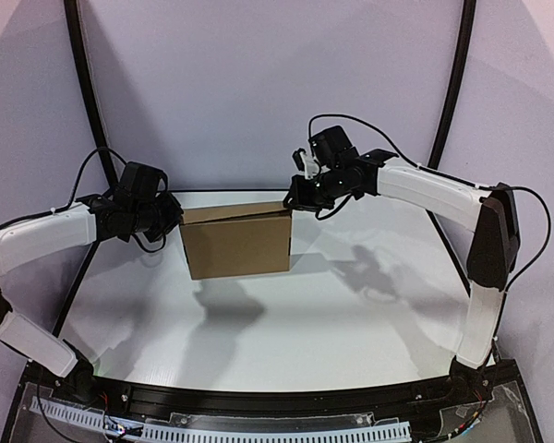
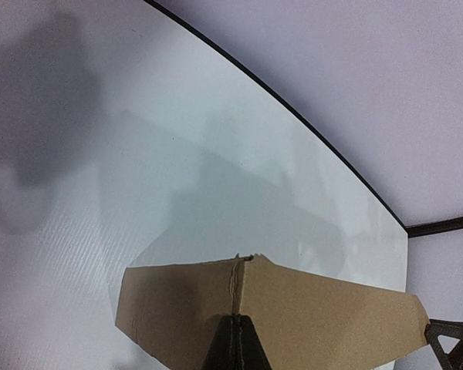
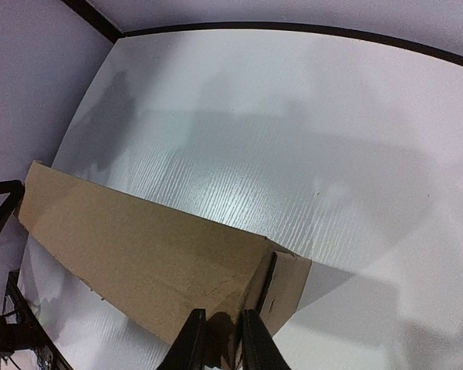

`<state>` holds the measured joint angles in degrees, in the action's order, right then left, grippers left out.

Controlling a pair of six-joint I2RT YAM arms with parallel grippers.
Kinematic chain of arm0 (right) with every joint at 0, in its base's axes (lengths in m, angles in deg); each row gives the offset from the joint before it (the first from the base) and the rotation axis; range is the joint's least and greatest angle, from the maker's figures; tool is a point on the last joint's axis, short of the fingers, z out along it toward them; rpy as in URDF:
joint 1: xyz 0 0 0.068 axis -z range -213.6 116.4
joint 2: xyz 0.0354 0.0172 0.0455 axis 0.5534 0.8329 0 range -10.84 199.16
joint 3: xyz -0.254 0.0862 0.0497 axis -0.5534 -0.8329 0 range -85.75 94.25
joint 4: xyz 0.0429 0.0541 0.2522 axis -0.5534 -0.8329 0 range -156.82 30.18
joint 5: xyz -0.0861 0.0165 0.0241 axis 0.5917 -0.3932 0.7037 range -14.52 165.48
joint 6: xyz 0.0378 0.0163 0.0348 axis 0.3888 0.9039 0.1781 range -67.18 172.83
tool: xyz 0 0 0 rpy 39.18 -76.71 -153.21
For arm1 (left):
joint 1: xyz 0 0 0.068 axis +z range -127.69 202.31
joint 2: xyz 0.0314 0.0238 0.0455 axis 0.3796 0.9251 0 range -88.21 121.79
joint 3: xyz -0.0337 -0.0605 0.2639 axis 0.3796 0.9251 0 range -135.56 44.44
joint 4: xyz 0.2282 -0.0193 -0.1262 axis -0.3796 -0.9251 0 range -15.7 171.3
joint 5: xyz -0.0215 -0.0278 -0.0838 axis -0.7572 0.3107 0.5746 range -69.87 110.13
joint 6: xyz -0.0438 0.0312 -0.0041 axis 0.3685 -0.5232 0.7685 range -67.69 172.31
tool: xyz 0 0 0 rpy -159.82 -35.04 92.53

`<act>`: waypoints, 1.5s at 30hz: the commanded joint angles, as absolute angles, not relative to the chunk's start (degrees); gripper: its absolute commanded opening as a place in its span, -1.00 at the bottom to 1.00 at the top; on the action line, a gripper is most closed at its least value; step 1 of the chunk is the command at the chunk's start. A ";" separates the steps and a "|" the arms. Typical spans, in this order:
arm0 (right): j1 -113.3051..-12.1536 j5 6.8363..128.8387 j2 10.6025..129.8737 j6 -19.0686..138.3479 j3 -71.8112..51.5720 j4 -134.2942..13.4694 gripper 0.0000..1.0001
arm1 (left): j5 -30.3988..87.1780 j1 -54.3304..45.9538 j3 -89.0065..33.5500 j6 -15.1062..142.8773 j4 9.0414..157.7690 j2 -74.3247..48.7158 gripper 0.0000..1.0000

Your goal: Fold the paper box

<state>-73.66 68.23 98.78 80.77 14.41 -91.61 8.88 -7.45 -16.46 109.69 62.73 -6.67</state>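
Observation:
The paper box (image 1: 235, 245) is a plain brown cardboard block, folded shut, hanging a little above the white table with its shadow beneath it. My left gripper (image 1: 178, 219) holds its left end. In the left wrist view its fingers (image 2: 238, 339) are pressed together on a thin cardboard edge of the box (image 2: 332, 316). My right gripper (image 1: 291, 203) is at the box's upper right corner. In the right wrist view its two fingers (image 3: 221, 343) stand close together, one on each side of the corner wall of the box (image 3: 139, 254), beside a side flap with a slit.
The white table (image 1: 305, 323) has a black rim and purple-grey walls behind it and at both sides. Both arms reach inward from the sides at the height of the box. The arm bases and a cable rail lie along the near edge (image 1: 258, 425).

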 commanded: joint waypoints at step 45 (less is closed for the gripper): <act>-75.79 77.25 95.46 79.48 10.27 -94.64 -0.19 | 11.94 -7.57 -12.16 108.32 45.62 -3.63 -0.98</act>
